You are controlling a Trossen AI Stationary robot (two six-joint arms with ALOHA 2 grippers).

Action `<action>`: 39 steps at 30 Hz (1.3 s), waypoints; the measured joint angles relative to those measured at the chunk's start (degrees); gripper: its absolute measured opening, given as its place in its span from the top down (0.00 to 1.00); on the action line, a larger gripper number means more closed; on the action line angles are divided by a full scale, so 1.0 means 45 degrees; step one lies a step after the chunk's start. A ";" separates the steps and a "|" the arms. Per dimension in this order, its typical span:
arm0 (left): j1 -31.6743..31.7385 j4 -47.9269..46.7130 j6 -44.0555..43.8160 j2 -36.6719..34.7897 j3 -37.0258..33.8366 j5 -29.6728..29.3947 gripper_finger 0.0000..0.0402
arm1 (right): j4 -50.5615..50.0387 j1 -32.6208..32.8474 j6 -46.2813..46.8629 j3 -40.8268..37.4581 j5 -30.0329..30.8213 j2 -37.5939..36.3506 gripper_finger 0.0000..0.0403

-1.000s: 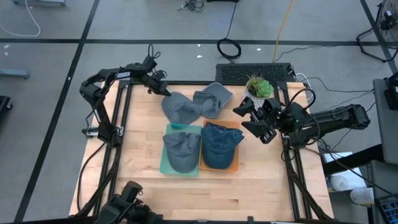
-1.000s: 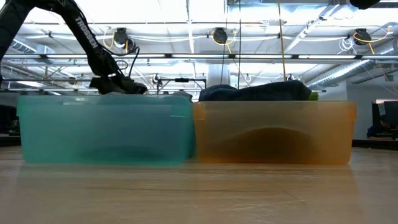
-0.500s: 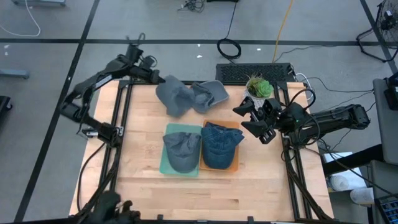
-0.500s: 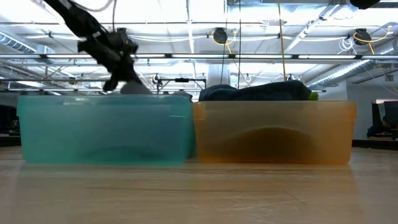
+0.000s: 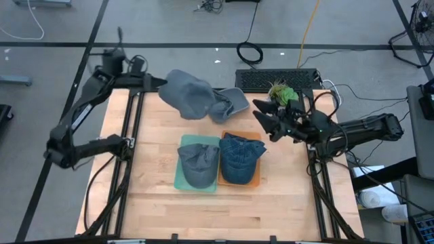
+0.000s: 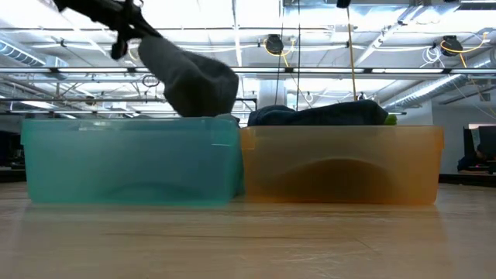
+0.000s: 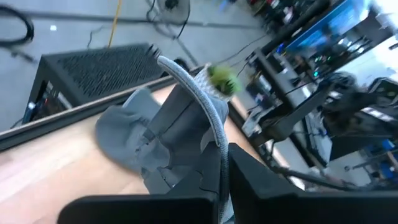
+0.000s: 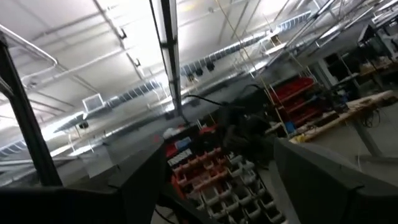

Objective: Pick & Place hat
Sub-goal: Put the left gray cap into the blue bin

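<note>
- Left gripper: fingers clamped on the edge of a grey hat. The hat hangs clear of the counter, above its far left part; in the low view it sits higher than the bin rims.
- Right gripper: fingers spread wide and holding nothing. It waits at the right side of the counter, near the plant, aimed off into the room.
- Second loose hat: lies on the counter at the far edge, just beside the lifted one.
- Teal bin: already holds a grey cap.
- Orange bin: already holds a blue cap.
- Progress, as a judgement: two hats are binned, a third is picked but not yet placed, and a fourth is untouched. The task looks roughly half done.
- Remaining: carry the held hat to a bin, release it, then repeat for the last hat.
</note>
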 joint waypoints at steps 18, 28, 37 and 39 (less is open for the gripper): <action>-0.2412 0.7998 -0.4459 -0.2698 -0.0010 -0.3314 0.98 | -0.2867 0.0008 0.0897 0.2484 0.0574 0.1416 0.31; -0.4780 1.1191 -0.4125 -0.2270 -0.0010 -0.6388 0.98 | 0.0310 0.0288 -0.0714 0.2992 -0.0002 0.3372 0.31; -0.8164 1.3674 -0.1420 -0.1395 -0.0007 -0.9065 0.98 | -0.0893 0.0349 -0.3039 0.5552 0.0002 0.4443 0.31; -0.8980 1.4205 -0.0772 -0.1144 -0.0005 -0.9521 0.98 | -0.1467 0.0223 -0.3023 0.5972 -0.0005 0.4439 0.31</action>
